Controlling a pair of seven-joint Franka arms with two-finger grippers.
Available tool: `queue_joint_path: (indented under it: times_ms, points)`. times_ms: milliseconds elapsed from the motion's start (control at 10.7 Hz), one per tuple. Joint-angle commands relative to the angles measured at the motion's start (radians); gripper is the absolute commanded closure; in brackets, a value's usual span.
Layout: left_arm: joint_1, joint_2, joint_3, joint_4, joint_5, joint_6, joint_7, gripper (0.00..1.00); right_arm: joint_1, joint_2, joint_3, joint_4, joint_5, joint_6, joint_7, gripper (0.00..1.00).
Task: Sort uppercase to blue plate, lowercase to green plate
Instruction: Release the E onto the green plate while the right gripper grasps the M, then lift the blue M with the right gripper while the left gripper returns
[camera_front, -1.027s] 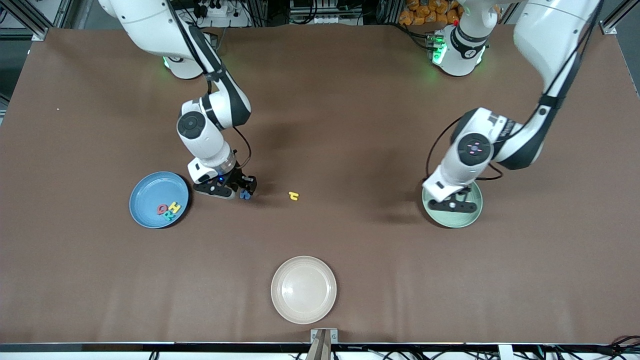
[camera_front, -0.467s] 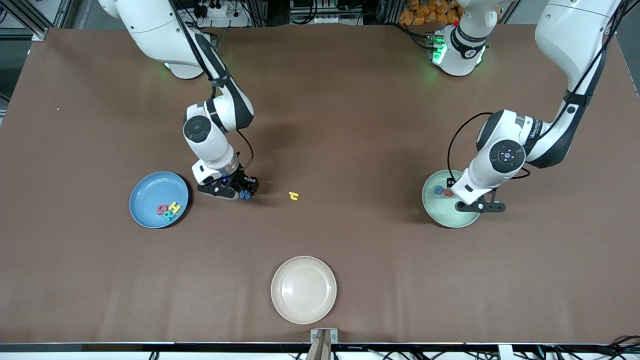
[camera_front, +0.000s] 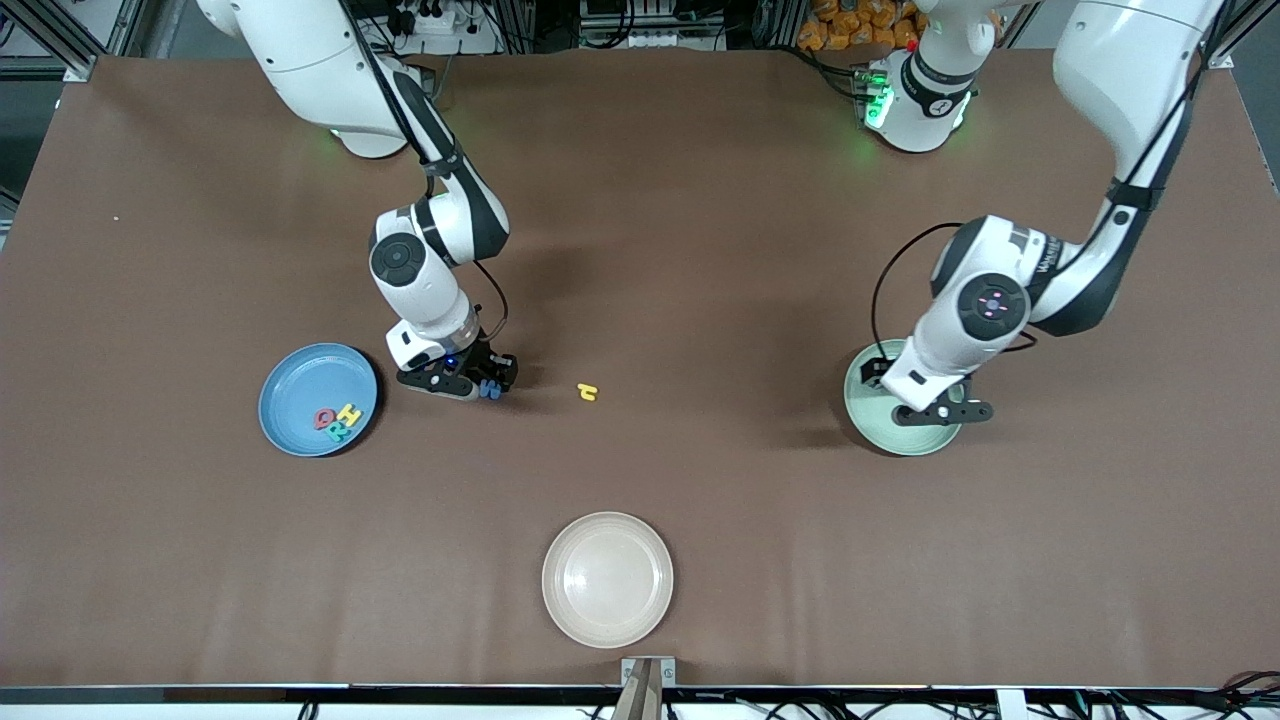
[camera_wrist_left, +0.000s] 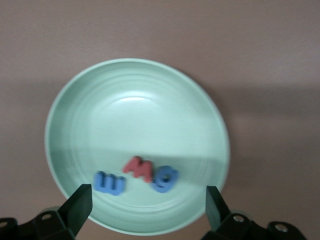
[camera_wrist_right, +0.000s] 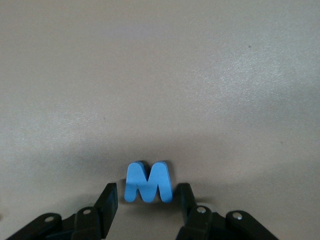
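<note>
**Letter sort, two plates: items as they lie**

- Left gripper (camera_front: 932, 410): hangs over the green plate (camera_wrist_left: 65, 115), fingers (camera_wrist_left: 80, 206) spread wide with nothing between them.
- Green plate: at the left arm's end of the table. It holds three lowercase letters, directly under the gripper: a blue m (camera_wrist_left: 109, 183), a red w (camera_wrist_left: 138, 169) and a blue g (camera_wrist_left: 165, 179). The red w touches the g; the m lies just beside the w.
- Right gripper (camera_wrist_right: 147, 200): low at the table, just beside the blue plate (camera_front: 290, 385), on that plate's side toward the table's middle. Its jaws are partly closed around the blue W (camera_wrist_right: 148, 182); one finger (camera_wrist_right: 186, 200) meets the letter's edge, the other stands a hair off. Whether the letter is clear of the cloth cannot be told.
- Blue plate: toward the right arm's end. It holds three uppercase letters bunched together: red Q (camera_front: 325, 418), yellow H (camera_front: 348, 413) and teal R (camera_front: 338, 432).
- Yellow h (camera_front: 588, 392): loose on the table, near the right gripper, on its side toward the left arm's end.
- Cream plate (camera_front: 607, 578): on the table, well apart from both grippers, nearer the front camera than the yellow h.
</note>
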Motion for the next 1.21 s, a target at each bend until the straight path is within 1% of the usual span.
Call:
queue_joint_path:
  times_ms: [0,280,374,467,934,1121]
  points:
    - [-0.078,0.03,0.001,0.071,-0.018,-0.013,-0.19,0.0,0.012,0.017,-0.008,-0.003,-0.014,0.022,0.003,0.44]
    - [-0.176,0.108,0.001,0.196,-0.021,-0.013,-0.502,0.0,0.015,0.026,-0.008,0.007,-0.014,0.021,0.004,0.45]
    - [-0.196,0.137,0.001,0.236,-0.02,-0.013,-0.579,0.0,0.022,0.031,-0.009,0.01,-0.015,0.021,0.004,0.46]
    - [-0.23,0.153,0.001,0.256,-0.021,-0.013,-0.618,0.0,0.029,0.04,-0.011,0.014,-0.015,0.021,0.009,0.46]
    - [-0.293,0.18,0.001,0.297,-0.021,-0.012,-0.645,0.0,0.052,0.066,-0.015,0.027,-0.015,0.018,0.013,0.46]
    - [-0.31,0.188,0.001,0.314,-0.021,-0.013,-0.648,0.0,0.052,0.066,-0.015,0.027,-0.02,0.018,0.013,0.53]
